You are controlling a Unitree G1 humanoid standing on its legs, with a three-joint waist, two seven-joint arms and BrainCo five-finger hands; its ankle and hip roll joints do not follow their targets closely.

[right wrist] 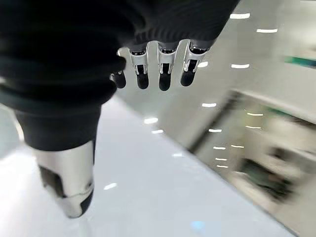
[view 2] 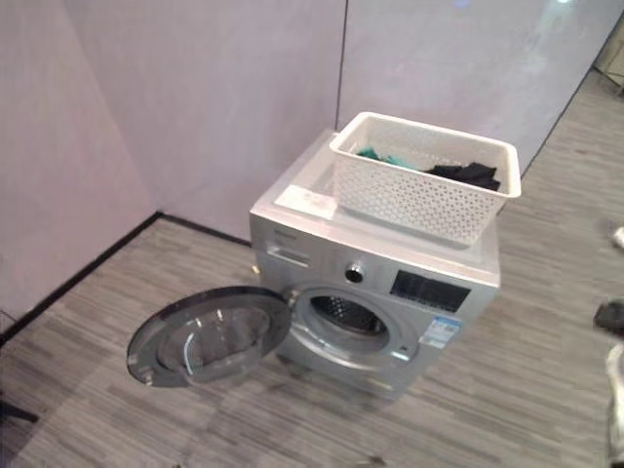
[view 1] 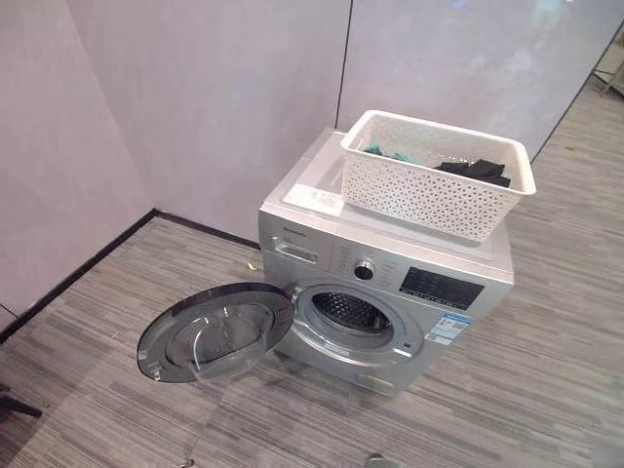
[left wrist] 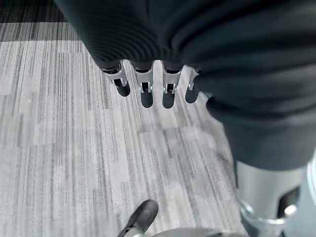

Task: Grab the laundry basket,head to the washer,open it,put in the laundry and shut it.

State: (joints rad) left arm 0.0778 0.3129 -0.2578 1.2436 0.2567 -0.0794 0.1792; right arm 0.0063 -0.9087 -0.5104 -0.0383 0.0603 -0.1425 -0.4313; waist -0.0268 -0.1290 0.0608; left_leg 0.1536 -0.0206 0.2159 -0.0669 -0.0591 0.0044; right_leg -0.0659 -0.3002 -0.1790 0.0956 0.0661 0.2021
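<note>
A white perforated laundry basket stands on top of the silver front-loading washer. Inside the basket lie dark clothes and a teal piece. The washer's round door is swung wide open to the left, low over the floor, and the drum opening is uncovered. My left hand hangs over the striped grey floor with relaxed fingers and nothing in it. My right hand is also empty, its fingers loosely straight, with a pale wall past them.
The washer stands near a corner of pale walls with a dark skirting line. Grey striped floor spreads in front of it and to its right. A dark shape lies on the floor at the far right.
</note>
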